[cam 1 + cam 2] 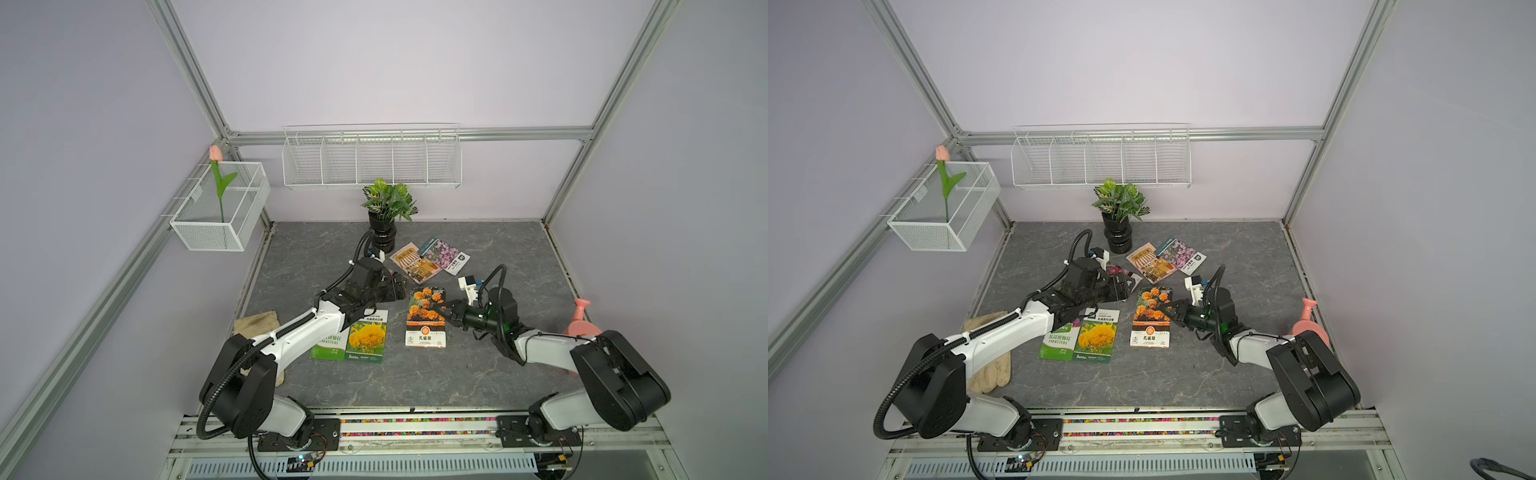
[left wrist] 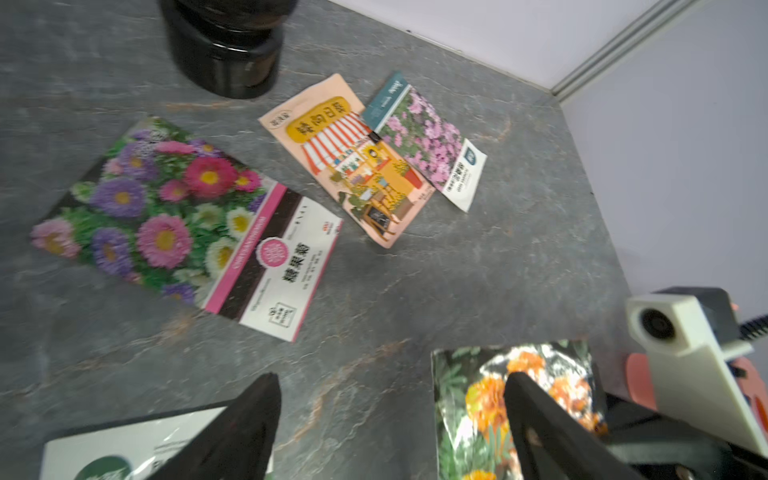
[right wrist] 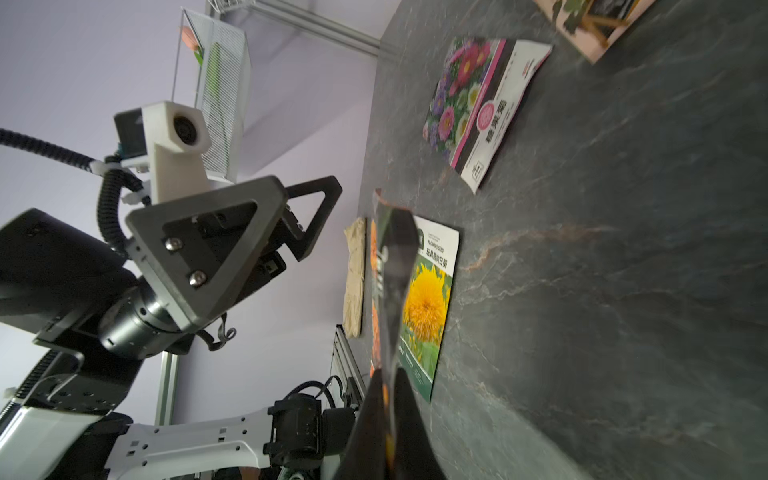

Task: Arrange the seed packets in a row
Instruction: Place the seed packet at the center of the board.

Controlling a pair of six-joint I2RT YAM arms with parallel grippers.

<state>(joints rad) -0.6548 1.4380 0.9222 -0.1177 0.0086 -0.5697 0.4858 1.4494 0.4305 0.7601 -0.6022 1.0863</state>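
Seed packets, six in all, lie on the grey marbled tabletop (image 1: 415, 386) except one held above it, each a thin, glossy rectangle. Nearest us, the green packet (image 1: 328, 345) and the yellow sunflower packet (image 1: 368, 337) sit side by side with their edges touching, the green one partly under the left arm. Just to their right we see the orange marigold packet (image 1: 424, 320). The right gripper (image 1: 445, 312) pinches its right edge, and in the right wrist view the fingers (image 3: 411, 424) press together on the slightly buckled sheet. One cream fabric glove (image 1: 255, 328) lies at the left edge and one pink watering can (image 1: 579, 322) stands at the right.

Farther in, the left gripper (image 1: 397, 286) hovers with its fingers (image 2: 249, 415) spread wide and nothing between them. Just beyond it lies the mixed pink packet (image 2: 187, 224), largely hidden in both top views. Beyond that, the beige shopfront packet (image 1: 415, 262) and the lilac packet (image 1: 446, 254) overlap along one edge, both askew. Behind them stands one black ribbed vase (image 1: 382, 237) of leafy greenery.

On the back wall we count five compartments in one white wire rack (image 1: 372, 160). On the left wall, one white mesh basket (image 1: 220, 232) holds a single pink tulip (image 1: 215, 153).
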